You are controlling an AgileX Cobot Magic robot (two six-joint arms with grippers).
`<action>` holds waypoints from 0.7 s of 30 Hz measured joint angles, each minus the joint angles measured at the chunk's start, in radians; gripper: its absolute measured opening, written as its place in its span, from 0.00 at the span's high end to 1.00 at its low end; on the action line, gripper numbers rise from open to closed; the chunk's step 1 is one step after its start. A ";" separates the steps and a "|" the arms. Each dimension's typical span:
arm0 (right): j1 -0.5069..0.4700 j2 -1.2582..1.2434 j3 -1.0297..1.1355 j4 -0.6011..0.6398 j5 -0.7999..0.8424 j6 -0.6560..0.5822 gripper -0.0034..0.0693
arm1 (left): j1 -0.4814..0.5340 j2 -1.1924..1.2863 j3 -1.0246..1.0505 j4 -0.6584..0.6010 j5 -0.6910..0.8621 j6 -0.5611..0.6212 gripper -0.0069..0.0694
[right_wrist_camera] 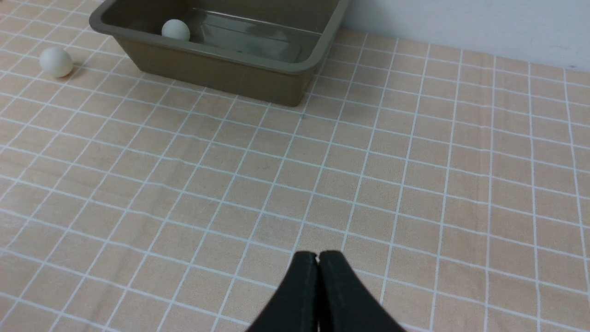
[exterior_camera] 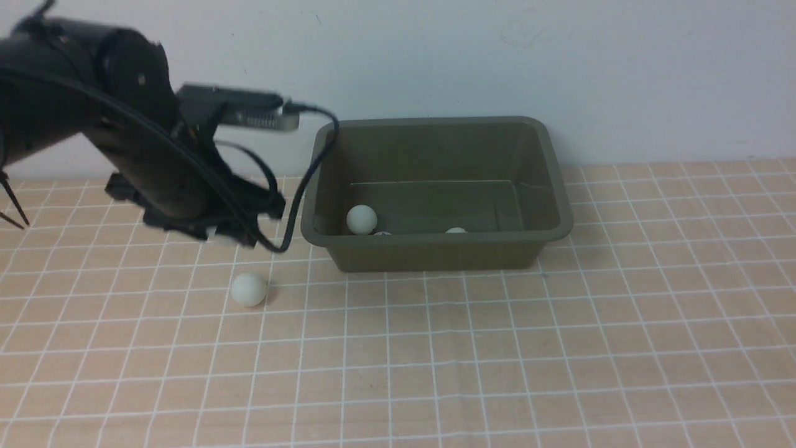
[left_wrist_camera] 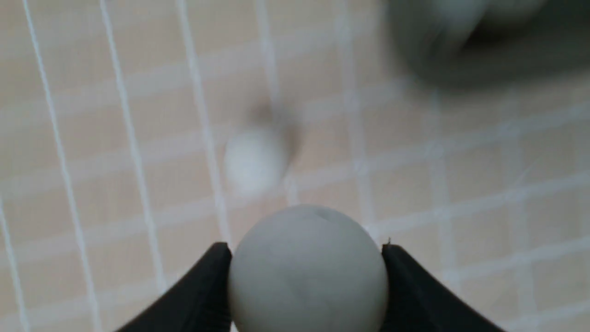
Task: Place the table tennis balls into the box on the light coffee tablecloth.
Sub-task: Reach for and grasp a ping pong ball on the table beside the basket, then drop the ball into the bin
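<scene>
Your left gripper (left_wrist_camera: 306, 246) is clamping a ball (left_wrist_camera: 306, 276) beside the box's (exterior_camera: 435, 256) left wall; you should be lifting it clear over that wall before releasing (right gripper (right_wrist_camera: 318, 259) is resting closed, empty).

**Arm and pincer status: left loaded, right closed empty.**
The left arm (exterior_camera: 134, 158) enters from the robot's left side, with the forearm sloping forward and downward. A black cable (exterior_camera: 303, 198) hangs in a loop off the wrist. The left pincer (left_wrist_camera: 305, 251) clamps a table tennis ball (left_wrist_camera: 306, 276) between two black fingers (left_wrist_camera: 209, 281), one on each side. The right pincer (right_wrist_camera: 318, 259) points forward, with its fingers pressed flat together and nothing between them.
</scene>
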 joint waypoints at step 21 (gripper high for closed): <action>0.000 0.000 0.000 0.007 0.000 -0.008 0.98 | -0.162 0.507 -0.494 -0.190 -0.202 0.197 0.49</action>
